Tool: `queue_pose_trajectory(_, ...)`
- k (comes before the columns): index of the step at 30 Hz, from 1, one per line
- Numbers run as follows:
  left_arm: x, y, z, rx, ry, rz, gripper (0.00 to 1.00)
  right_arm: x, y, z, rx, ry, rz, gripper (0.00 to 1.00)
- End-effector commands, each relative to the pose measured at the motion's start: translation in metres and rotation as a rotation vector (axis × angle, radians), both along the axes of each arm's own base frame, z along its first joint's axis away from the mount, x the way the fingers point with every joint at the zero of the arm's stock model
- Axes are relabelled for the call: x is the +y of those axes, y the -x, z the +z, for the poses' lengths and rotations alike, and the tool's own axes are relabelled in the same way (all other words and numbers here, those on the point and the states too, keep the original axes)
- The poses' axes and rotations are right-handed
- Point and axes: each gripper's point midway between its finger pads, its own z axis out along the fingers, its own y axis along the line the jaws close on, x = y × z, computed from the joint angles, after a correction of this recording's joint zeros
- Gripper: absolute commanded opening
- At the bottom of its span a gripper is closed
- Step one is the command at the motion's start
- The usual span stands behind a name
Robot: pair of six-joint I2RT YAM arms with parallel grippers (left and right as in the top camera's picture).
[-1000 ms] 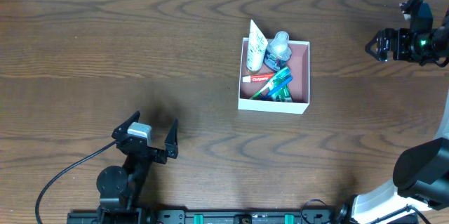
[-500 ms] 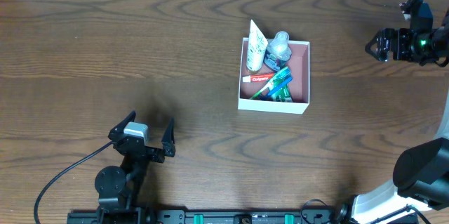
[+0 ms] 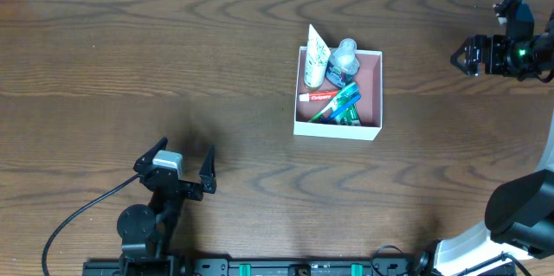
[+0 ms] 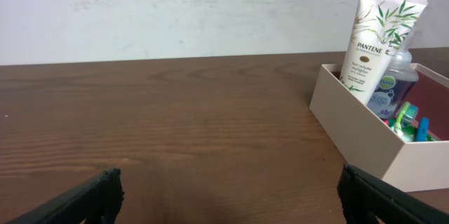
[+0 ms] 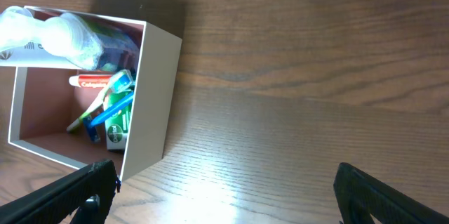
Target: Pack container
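Note:
The container (image 3: 338,131), a white box with a pink inside, sits right of the table's middle. In it are a white Pantene tube (image 3: 316,55) leaning on the far-left corner, a clear bottle (image 3: 344,58), a red toothpaste (image 3: 318,97) and green and blue toothbrushes (image 3: 342,105). My left gripper (image 3: 186,148) is open and empty near the front left, well short of the box. The left wrist view has the container (image 4: 358,122) ahead to the right of the gripper (image 4: 228,182). My right gripper (image 3: 459,55) hangs open far right; from it the container (image 5: 154,90) lies left of the gripper (image 5: 224,182).
The dark wood table (image 3: 173,51) spreads all round the box. A black cable (image 3: 69,220) trails from the left gripper's wrist toward the front edge. The right arm's base (image 3: 519,215) stands at the front right corner. A pale wall (image 4: 175,13) rises behind the table.
The left gripper has slid a little to the left, then held still. The right arm and the box's contents are unchanged.

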Motion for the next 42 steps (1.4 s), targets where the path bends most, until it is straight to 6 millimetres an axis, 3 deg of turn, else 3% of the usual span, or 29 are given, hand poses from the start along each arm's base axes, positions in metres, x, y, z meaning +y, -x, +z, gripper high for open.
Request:
queue_pose_trajectory(1, -0.001, 0.000, -0.015, 0.029, 0.000, -0.007, 0.98, 0.005, -0.001, 0.003, -0.006, -0.013, 0.002, 0.99)
queue_pose_trajectory(11, -0.001, 0.000, -0.015, 0.029, 0.000, -0.007, 0.98, 0.005, -0.001, 0.003, -0.006, -0.012, 0.002, 0.99)
queue_pose_trajectory(15, -0.001, 0.000, -0.015, 0.029, 0.000, -0.007, 0.98, 0.007, 0.002, 0.016, -0.039, 0.000, 0.005, 0.99)
queue_pose_trajectory(19, -0.001, 0.000, -0.015, 0.029, 0.000, -0.007, 0.98, 0.021, 0.015, 0.055, -0.142, 0.037, 0.029, 0.99)
queue_pose_trajectory(23, -0.001, 0.000, -0.015, 0.029, 0.000, -0.007, 0.98, 0.047, 0.037, 0.103, -0.274, 0.078, 0.080, 0.99)
queue_pose_trajectory(28, -0.001, 0.000, -0.015, 0.029, 0.000, -0.007, 0.98, 0.091, 0.080, 0.160, -0.459, 0.115, 0.180, 0.99)
queue_pose_trajectory(32, -0.001, 0.000, -0.015, 0.029, 0.000, -0.007, 0.98, 0.113, 0.117, 0.185, -0.565, 0.128, 0.232, 0.99)
queue_pose_trajectory(37, -0.001, 0.000, -0.015, 0.029, 0.000, -0.007, 0.98, 0.120, 0.165, 0.182, -0.620, 0.141, 0.235, 0.99)
queue_pose_trajectory(42, -0.001, 0.000, -0.015, 0.029, 0.000, -0.007, 0.98, 0.121, 0.205, 0.139, -0.595, 0.159, 0.223, 0.99)
